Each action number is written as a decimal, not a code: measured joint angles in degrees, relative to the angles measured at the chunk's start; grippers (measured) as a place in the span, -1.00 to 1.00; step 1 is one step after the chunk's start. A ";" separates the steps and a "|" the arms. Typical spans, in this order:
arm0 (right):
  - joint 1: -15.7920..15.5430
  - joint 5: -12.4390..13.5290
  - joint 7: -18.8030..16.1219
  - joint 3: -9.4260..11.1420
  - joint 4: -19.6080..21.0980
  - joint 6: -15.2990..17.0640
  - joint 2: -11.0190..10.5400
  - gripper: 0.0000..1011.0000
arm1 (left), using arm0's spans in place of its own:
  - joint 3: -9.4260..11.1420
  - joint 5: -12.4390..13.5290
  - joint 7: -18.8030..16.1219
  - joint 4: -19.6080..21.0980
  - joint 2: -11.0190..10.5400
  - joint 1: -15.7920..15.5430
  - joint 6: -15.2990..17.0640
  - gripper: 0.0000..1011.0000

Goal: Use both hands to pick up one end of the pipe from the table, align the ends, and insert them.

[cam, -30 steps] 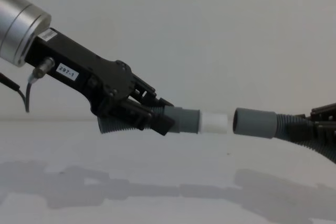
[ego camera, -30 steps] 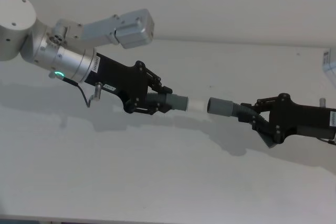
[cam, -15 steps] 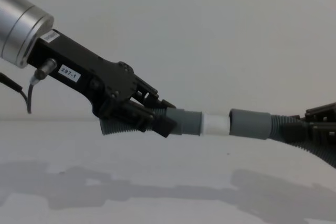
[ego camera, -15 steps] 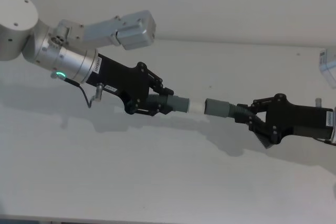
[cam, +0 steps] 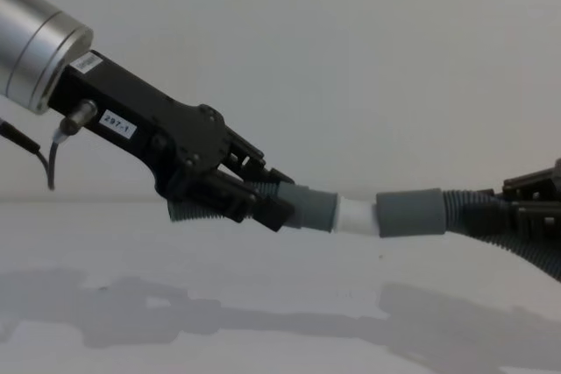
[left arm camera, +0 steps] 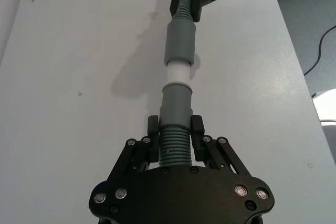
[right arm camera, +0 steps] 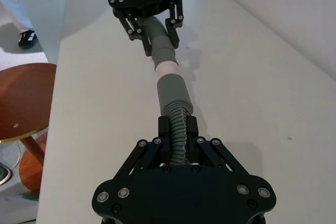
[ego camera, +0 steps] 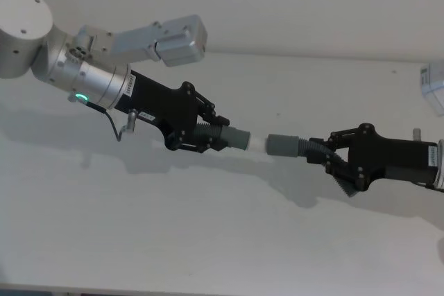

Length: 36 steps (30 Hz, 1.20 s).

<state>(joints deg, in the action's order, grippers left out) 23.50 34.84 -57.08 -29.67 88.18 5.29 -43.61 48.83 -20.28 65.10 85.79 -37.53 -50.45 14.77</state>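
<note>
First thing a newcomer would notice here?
The two black tools meeting mid-air above the white table: the left tool and right tool each clamp the ribbed pipe. Between them, the white tip enters the hollow cuff, part of it still showing.

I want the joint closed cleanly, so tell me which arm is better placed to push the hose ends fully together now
Probably the right. The right gripper holds the ribbed hose just behind the hollow cuff, whose mouth already sits over the white tip, in line. The left gripper clamps behind its cuff and can brace.
</note>
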 joint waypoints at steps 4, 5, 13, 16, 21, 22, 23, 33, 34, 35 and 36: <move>0.28 0.05 -0.39 -0.38 -0.07 -0.24 0.03 -0.65 | 0.24 0.01 0.03 -0.26 0.19 -0.30 -0.39 -0.32; 0.40 0.07 -0.57 -0.52 -0.11 -0.33 0.04 -0.65 | 0.30 0.01 0.03 -0.32 0.22 -0.35 -0.45 -0.32; 0.96 0.28 -1.05 -1.06 -0.49 -0.68 0.11 -0.65 | 0.71 0.03 0.07 -0.82 0.45 -0.85 -1.30 -0.32; 1.13 0.43 -1.14 -1.23 -0.66 -0.79 0.15 -0.65 | 0.83 -0.01 0.04 -0.99 0.53 -0.97 -1.57 -0.32; 1.36 0.94 -1.37 -1.38 -1.06 -0.89 0.29 -0.65 | 0.96 -0.16 -0.09 -1.21 0.62 -1.12 -1.96 -0.32; 1.39 1.04 -1.40 -1.39 -1.13 -0.90 0.32 -0.65 | 0.97 -0.20 -0.13 -1.24 0.62 -1.12 -2.00 -0.32; 1.41 1.16 -1.43 -1.39 -1.20 -0.91 0.35 -0.65 | 0.99 -0.28 -0.22 -1.30 0.64 -1.13 -2.12 -0.32; 1.72 3.15 -2.01 -1.44 -2.53 -0.96 0.94 -0.65 | 0.99 -1.08 -0.84 -1.65 0.65 -1.16 -2.78 -0.32; 1.72 3.15 -2.01 -1.44 -2.53 -0.96 0.94 -0.65 | 0.96 -1.21 -0.94 -1.68 0.64 -1.14 -2.88 -0.32; 1.79 3.41 -2.07 -1.45 -2.72 -0.96 1.04 -0.65 | 0.96 -1.21 -0.94 -1.68 0.64 -1.14 -2.88 -0.32; 1.81 3.55 -2.10 -1.45 -2.77 -0.96 1.06 -0.65 | 0.93 -1.35 -1.06 -1.71 0.62 -1.13 -2.97 -0.32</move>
<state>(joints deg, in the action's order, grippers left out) 25.31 38.39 -59.19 -31.12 85.41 4.32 -42.54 49.77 -21.63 64.04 84.08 -36.90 -51.57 11.80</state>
